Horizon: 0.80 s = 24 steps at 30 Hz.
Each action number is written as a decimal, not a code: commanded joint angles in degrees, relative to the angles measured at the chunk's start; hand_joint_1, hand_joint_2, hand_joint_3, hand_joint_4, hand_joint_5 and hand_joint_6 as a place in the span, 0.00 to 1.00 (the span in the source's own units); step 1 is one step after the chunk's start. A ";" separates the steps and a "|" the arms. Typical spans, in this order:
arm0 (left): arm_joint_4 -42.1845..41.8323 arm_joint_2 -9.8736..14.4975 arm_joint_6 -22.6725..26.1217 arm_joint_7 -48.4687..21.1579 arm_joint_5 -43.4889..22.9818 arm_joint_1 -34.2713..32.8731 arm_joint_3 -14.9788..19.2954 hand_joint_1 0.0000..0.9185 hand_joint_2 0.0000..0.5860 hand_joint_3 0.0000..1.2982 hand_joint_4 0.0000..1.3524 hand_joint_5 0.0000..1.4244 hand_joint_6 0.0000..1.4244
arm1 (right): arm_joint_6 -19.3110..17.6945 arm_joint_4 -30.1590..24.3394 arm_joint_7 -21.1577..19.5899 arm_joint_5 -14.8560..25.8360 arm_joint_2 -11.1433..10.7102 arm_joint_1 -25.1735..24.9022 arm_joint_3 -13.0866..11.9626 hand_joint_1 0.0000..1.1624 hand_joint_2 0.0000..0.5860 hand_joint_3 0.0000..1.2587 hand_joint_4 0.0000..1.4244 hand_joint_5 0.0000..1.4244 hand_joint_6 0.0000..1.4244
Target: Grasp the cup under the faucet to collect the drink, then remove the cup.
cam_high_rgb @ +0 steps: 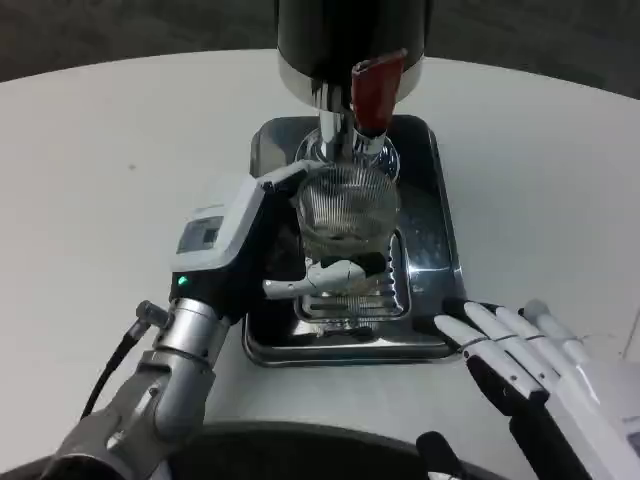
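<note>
A ribbed clear glass cup [345,205] stands on the steel drip tray [440,230], right under the chrome faucet [335,130] of a black dispenser. The faucet's red lever [374,92] sticks out to the right of the spout. My left hand [262,240] wraps the cup from the left, one finger along its upper rim and white fingers [320,278] curling under its near side. My right hand [530,365] is held open above the table at the tray's near right corner, fingers spread and pointing up-left, holding nothing.
The black and chrome dispenser body [350,35] rises at the back over the tray. A slotted grate [385,300] sits in the tray's near part. White tabletop lies to the left and right of the tray.
</note>
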 commanded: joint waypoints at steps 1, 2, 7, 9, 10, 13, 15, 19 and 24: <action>0.10 0.37 -0.48 -1.82 -0.75 1.36 -0.54 0.40 0.14 0.14 0.12 0.37 0.43 | 0.76 -0.13 0.29 0.66 0.23 0.89 -0.04 0.42 0.80 0.15 0.07 0.08 0.06; 0.14 0.34 -0.74 -2.12 -1.15 1.32 -0.43 0.40 0.14 0.13 0.11 0.37 0.42 | 0.97 -0.13 0.38 0.81 0.28 0.95 -0.05 0.42 0.80 0.15 0.07 0.08 0.06; -0.46 0.60 -1.30 -2.21 -1.81 1.77 0.02 0.39 0.12 0.10 0.10 0.36 0.40 | 1.71 -0.03 0.61 1.70 -0.13 1.01 -0.51 0.42 0.81 0.15 0.07 0.09 0.07; -1.07 0.80 -1.82 -2.48 -2.71 2.52 0.62 0.37 0.10 0.08 0.09 0.36 0.40 | 1.83 -0.10 0.69 1.95 -0.21 1.03 -0.51 0.42 0.81 0.15 0.07 0.09 0.07; -1.34 0.87 -1.99 -2.62 -3.05 2.81 0.82 0.35 0.10 0.07 0.09 0.36 0.39 | 1.85 -0.10 0.69 2.01 -0.18 1.03 -0.45 0.42 0.81 0.15 0.07 0.09 0.08; -2.68 1.36 -2.47 -3.01 -3.72 3.89 1.18 0.27 0.05 0.06 0.09 0.34 0.39 | 1.76 -0.09 0.71 2.04 -0.15 1.02 -0.18 0.42 0.81 0.16 0.08 0.09 0.08; -4.88 1.90 -3.27 -3.45 -4.80 5.74 2.31 0.22 0.02 0.06 0.09 0.34 0.38 | 1.66 -0.08 0.70 2.04 -0.19 1.02 -0.03 0.42 0.81 0.16 0.08 0.09 0.08; -9.13 2.71 -3.56 -4.59 -7.17 9.34 4.72 0.15 0.00 0.05 0.09 0.34 0.37 | 1.65 -0.07 0.65 2.18 -0.23 1.08 0.05 0.42 0.81 0.16 0.08 0.09 0.09; -14.05 3.29 -5.01 -8.16 -12.27 12.80 8.48 0.00 0.05 0.00 0.01 0.23 0.18 | 1.59 -0.11 0.70 2.19 -0.27 1.04 0.35 0.42 0.81 0.16 0.08 0.10 0.10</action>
